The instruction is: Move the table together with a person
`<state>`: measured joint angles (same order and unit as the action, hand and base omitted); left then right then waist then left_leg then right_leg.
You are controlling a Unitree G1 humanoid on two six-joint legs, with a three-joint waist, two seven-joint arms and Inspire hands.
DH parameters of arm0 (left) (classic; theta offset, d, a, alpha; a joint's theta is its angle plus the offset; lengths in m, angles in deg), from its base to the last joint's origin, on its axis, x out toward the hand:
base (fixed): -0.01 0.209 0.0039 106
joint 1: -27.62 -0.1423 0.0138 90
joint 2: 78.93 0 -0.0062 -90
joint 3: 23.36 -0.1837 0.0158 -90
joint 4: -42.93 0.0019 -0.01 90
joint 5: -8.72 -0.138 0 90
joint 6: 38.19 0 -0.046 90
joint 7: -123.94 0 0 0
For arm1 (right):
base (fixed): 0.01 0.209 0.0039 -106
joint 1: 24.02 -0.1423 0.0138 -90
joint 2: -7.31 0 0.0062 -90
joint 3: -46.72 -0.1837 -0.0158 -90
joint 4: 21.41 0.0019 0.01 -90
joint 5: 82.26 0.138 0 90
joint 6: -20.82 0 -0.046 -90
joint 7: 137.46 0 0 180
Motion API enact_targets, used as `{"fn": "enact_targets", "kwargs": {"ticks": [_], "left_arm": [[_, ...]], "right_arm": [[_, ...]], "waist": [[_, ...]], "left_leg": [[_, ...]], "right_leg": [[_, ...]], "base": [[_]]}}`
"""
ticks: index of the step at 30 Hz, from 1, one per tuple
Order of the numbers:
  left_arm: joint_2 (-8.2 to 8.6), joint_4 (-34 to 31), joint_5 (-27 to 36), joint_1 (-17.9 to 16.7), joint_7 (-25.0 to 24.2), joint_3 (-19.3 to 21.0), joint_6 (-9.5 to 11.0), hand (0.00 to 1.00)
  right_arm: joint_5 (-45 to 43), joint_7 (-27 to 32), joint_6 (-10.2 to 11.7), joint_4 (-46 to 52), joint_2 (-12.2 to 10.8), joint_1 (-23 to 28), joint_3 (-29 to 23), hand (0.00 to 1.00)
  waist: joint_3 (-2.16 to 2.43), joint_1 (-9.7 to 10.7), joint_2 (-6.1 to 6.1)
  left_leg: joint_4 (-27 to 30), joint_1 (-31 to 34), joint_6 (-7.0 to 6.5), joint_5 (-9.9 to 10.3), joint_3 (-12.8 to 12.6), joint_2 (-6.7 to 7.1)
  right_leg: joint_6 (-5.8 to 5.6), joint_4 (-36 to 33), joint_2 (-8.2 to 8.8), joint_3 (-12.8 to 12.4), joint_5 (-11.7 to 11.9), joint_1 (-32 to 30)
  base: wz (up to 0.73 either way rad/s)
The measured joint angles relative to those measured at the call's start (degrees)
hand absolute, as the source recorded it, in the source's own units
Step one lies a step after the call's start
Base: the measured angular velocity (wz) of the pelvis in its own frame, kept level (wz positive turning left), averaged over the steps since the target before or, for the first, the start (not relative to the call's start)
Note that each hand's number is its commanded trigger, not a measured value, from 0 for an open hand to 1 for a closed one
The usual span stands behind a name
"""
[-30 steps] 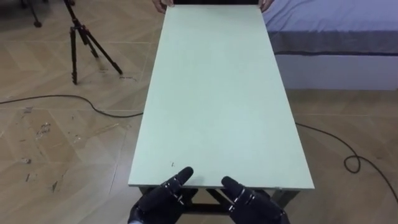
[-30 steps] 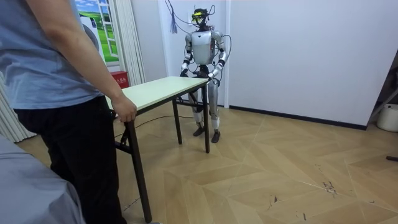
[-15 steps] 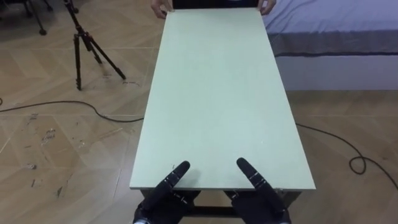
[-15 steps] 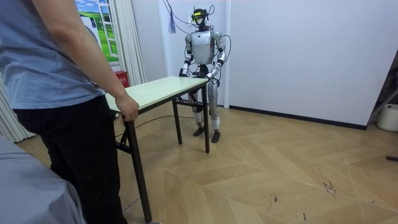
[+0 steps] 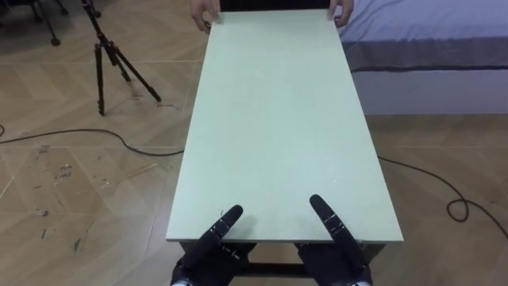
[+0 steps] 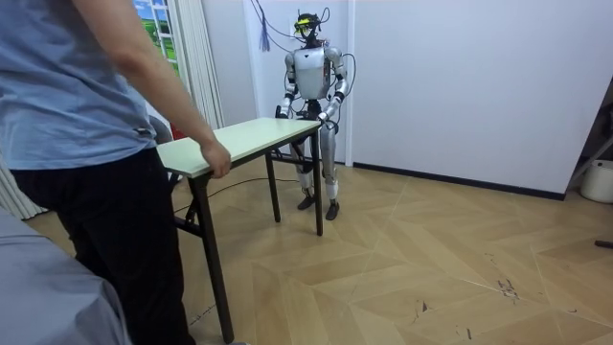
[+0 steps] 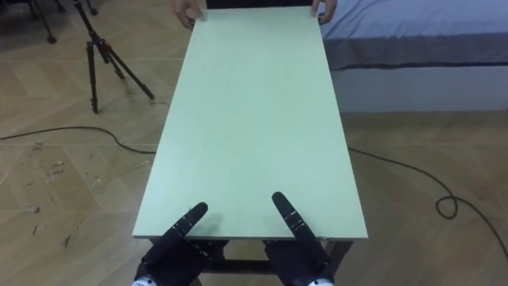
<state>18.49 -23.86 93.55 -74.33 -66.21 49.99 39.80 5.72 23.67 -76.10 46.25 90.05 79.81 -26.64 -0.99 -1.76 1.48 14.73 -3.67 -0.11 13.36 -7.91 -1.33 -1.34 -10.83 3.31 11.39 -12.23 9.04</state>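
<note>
Pale green bench, held at both ends.
The bench (image 5: 278,119) runs lengthwise away from me. My left hand (image 5: 206,256) and right hand (image 5: 337,256) meet its near edge, thumbs straight on top, the fingers hidden underneath, so I cannot tell their grip. A person's hands (image 5: 204,14) hold the far end beside a bed (image 5: 429,40).

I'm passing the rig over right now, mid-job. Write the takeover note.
Left robot hand: at the table's near edge, left of centre; grip unclear.
Right robot hand: same edge, right of centre; grip unclear.
Person's hands: on the far corners.
Done: both ends manned.
Left: the move itself; the table legs appear to be on the floor.
Mind the tripod on the left and the bed far right.
</note>
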Motion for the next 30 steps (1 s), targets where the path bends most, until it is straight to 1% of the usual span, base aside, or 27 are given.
{"fn": "enact_targets", "kwargs": {"ticks": [7,8,9,10,11,12,15,17,20,22,23,24,26,28,30], "left_arm": [[0.19,-0.3,0.0,-0.1,0.5,0.0,0.3,0.0],[0.27,-0.4,0.0,-0.1,0.8,0.0,0.4,0.44],[0.31,-0.4,0.0,-0.1,0.8,0.0,0.4,0.74],[0.38,-0.5,0.0,-0.1,1.0,0.0,0.5,1.0],[0.49,-0.6,0.0,-0.2,1.1,0.0,0.5,1.0],[0.54,-0.6,0.0,-0.2,1.2,0.0,0.6,1.0],[0.64,-0.6,0.0,-0.3,2.1,0.0,0.6,1.0],[1.08,-0.7,0.0,-0.4,2.2,0.0,1.6,1.0],[1.16,-0.7,0.0,-0.4,2.2,0.0,1.9,1.0],[1.44,-0.9,0.0,-0.4,2.2,0.0,1.9,1.0],[1.51,-1.4,0.0,-0.4,2.2,-0.2,1.9,1.0],[1.51,-1.7,0.0,-0.4,2.2,-0.2,1.9,1.0],[1.49,-1.9,0.0,-0.6,2.3,-0.2,2.0,1.0],[1.32,-1.9,0.0,-0.6,2.3,-0.2,2.0,1.0],[1.25,-1.9,0.0,-0.6,2.6,-0.2,2.2,1.0]], "right_arm": [[2.1,0.0,0.1,0.0,-0.1,0.0,0.0,0.0],[2.3,0.0,0.3,0.0,-0.1,0.0,0.0,0.0],[2.3,0.1,0.5,0.0,-0.2,0.0,0.0,0.0],[2.3,0.1,0.7,0.0,-0.3,0.0,0.0,0.0],[2.3,0.2,0.7,0.0,-0.3,0.0,0.0,0.52],[2.3,0.2,0.8,0.0,-0.3,0.0,0.0,1.0],[2.2,0.4,1.2,0.1,-0.3,0.0,0.0,1.0],[2.2,0.5,1.9,0.1,-0.3,0.0,0.0,1.0],[2.3,0.6,2.3,0.1,-0.2,0.0,0.0,1.0],[2.2,3.2,2.6,0.1,-0.2,-0.1,0.0,1.0],[2.2,4.4,3.1,0.1,-0.2,-0.1,0.0,1.0],[2.1,4.6,3.3,0.1,-0.2,-0.1,0.1,1.0],[0.4,6.8,4.3,1.1,-0.2,-0.1,0.6,1.0],[-0.6,7.6,5.0,1.3,-0.2,-0.1,1.0,1.0],[-0.6,8.4,5.1,1.4,-0.4,-0.1,1.1,1.0]], "waist": [[0.1,0.0,0.24],[0.07,-0.1,0.29],[0.06,-0.1,0.31],[0.05,-0.1,0.32],[0.05,-0.1,0.33],[0.05,-0.1,0.33],[0.02,-0.1,0.38],[0.02,-0.1,0.38],[0.01,-0.1,0.39],[0.01,-0.2,0.38],[-0.03,-0.3,0.32],[-0.06,-0.4,0.27],[-0.05,-0.3,-0.31],[-0.04,-0.3,-0.72],[-0.04,-0.3,-0.7]], "left_leg": [[0.0,-0.3,0.0,0.0,0.0,0.02],[0.0,-0.3,0.01,0.0,0.0,0.02],[0.0,-0.3,0.0,0.0,0.0,0.02],[-0.1,-0.3,0.01,0.0,0.0,0.02],[-0.1,-0.4,0.02,0.0,0.0,0.02],[-0.1,-0.4,0.02,0.0,0.0,0.02],[-0.1,-0.3,0.02,0.0,0.0,0.02],[-0.3,-0.1,0.01,0.0,0.0,0.01],[-0.4,-0.1,0.02,0.0,0.0,0.01],[-0.4,-0.1,0.02,0.0,0.0,0.02],[-0.2,-0.1,0.02,0.0,0.0,0.04],[-0.1,-0.1,0.04,0.0,0.1,0.03],[-0.2,-0.1,0.1,-0.1,0.1,0.01],[-0.2,-0.2,0.1,-0.1,0.0,0.03],[-0.2,-0.4,0.09,-0.1,0.0,0.05]], "right_leg": [[0.0,0.0,-0.01,-0.1,0.0,0.0],[0.0,0.0,0.0,-0.1,0.0,0.0],[0.0,0.0,0.0,-0.1,0.0,0.0],[0.0,0.0,0.0,-0.1,0.0,0.0],[0.0,0.0,0.0,-0.1,0.0,0.0],[0.0,0.0,0.0,-0.1,0.0,0.0],[0.0,0.0,0.0,-0.1,0.0,0.0],[0.0,0.0,0.0,0.0,0.0,0.0],[0.0,0.0,-0.01,0.0,0.0,0.0],[0.0,0.0,0.0,0.0,0.0,-0.1],[0.0,0.0,0.0,0.0,0.0,-0.2],[0.0,0.0,0.0,0.0,0.0,-0.2],[0.0,0.0,-0.03,0.0,0.0,-0.2],[-0.05,0.0,-0.03,-0.2,0.0,-0.2],[-0.19,0.0,-0.01,-0.2,0.2,-0.2]], "base": [[0.0],[0.0],[0.0],[0.0],[0.0],[0.0],[0.0],[0.0],[0.0],[0.0],[0.0],[0.0],[0.0],[0.0],[-0.02]]}}
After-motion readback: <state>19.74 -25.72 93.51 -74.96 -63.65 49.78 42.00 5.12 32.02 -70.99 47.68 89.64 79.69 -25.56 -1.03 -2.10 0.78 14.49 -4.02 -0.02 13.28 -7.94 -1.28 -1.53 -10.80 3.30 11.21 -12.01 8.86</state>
